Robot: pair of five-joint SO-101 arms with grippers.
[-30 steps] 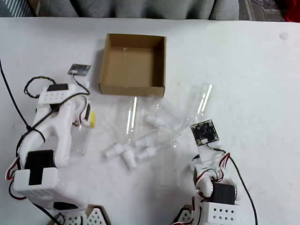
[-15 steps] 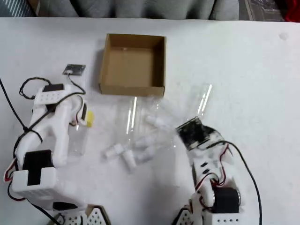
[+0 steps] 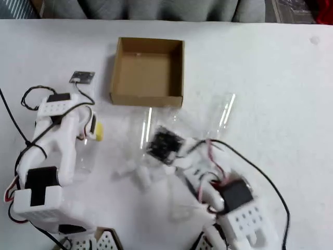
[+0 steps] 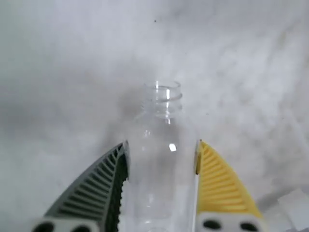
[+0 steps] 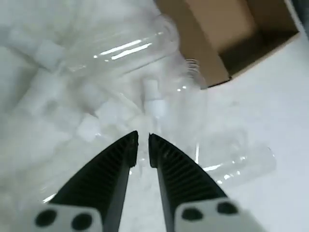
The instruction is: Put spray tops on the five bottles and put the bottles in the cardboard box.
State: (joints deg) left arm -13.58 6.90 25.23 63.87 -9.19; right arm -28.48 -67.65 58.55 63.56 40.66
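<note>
While your left gripper (image 4: 161, 145) pinches an uncapped bottle (image 4: 163, 94) near the cardboard box (image 3: 147, 98), your right gripper (image 5: 142, 136), pressed almost together, hangs over the jumbled spray tops (image 5: 153, 104), so lowering it unopened could scatter them rather than catch one.

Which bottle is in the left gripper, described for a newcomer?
Left of the brown cardboard box, toward the arm bases, is the white left arm. The clear plastic bottle lies between the left gripper's grey and yellow fingers, away from the central pile, its neck open.
</note>
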